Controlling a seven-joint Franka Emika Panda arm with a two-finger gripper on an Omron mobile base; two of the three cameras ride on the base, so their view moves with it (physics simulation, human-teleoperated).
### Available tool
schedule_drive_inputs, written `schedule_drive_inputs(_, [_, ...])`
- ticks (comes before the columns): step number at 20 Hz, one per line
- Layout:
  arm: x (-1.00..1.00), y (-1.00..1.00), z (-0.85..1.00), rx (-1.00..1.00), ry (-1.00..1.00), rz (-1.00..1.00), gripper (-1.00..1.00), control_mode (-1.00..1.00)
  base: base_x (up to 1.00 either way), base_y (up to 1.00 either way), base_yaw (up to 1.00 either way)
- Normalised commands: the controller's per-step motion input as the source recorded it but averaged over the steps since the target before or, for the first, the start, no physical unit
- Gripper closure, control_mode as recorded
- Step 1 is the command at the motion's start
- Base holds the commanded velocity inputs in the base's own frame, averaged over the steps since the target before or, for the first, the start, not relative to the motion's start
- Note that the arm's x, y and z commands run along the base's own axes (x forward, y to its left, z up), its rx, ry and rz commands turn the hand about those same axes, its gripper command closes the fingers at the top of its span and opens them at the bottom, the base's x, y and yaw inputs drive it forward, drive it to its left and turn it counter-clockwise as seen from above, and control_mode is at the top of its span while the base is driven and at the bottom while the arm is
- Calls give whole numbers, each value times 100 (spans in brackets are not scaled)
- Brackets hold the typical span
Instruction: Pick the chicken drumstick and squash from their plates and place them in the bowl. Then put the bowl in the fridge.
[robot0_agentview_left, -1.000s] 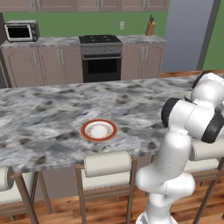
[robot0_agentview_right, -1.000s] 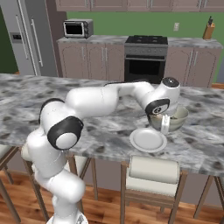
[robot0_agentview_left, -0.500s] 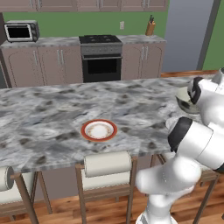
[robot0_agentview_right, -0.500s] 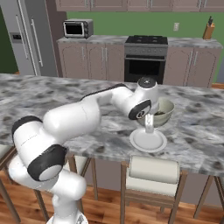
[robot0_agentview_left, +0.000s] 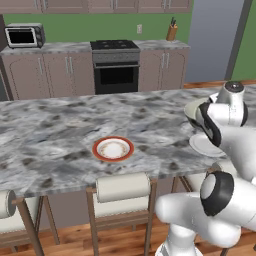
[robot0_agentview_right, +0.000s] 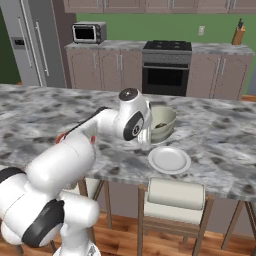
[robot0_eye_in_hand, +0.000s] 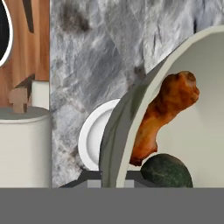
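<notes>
The cream bowl (robot0_agentview_right: 165, 119) is up above the marble island, held by its near rim, with my gripper (robot0_agentview_right: 146, 139) shut on that rim. In the hand view the bowl's wall (robot0_eye_in_hand: 124, 131) runs down between my fingertips. Inside it the brown chicken drumstick (robot0_eye_in_hand: 168, 109) leans against the wall above the dark green squash (robot0_eye_in_hand: 168, 172). Beside the bowl lies a bare white plate (robot0_agentview_right: 169, 160), also seen as a white plate (robot0_eye_in_hand: 92, 140) under the rim. The red-rimmed plate (robot0_agentview_left: 113, 149) sits bare further left on the island. The grey fridge (robot0_agentview_right: 30, 42) stands at the back left.
Stools (robot0_agentview_right: 172, 197) line the island's near edge. A black oven (robot0_agentview_right: 165, 75), a microwave (robot0_agentview_right: 89, 32) and a knife block (robot0_agentview_right: 239, 35) are along the back counter. My own arm (robot0_agentview_right: 95, 130) stretches across the island.
My gripper has carried the bowl to the left along the island, away from its spot behind the white plate. The plates have stayed where they were.
</notes>
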Motion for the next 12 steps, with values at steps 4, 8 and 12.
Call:
schedule_drive_inputs(4, [-20, 62, 19, 0, 0, 0, 100, -100, 0, 0, 0])
schedule_drive_inputs(8, [-30, 67, 7, 0, 0, 0, 100, -100, 0, 0, 0])
schedule_drive_inputs(12, [-27, 68, 0, 1, 0, 0, 100, -100, 0, 0, 0])
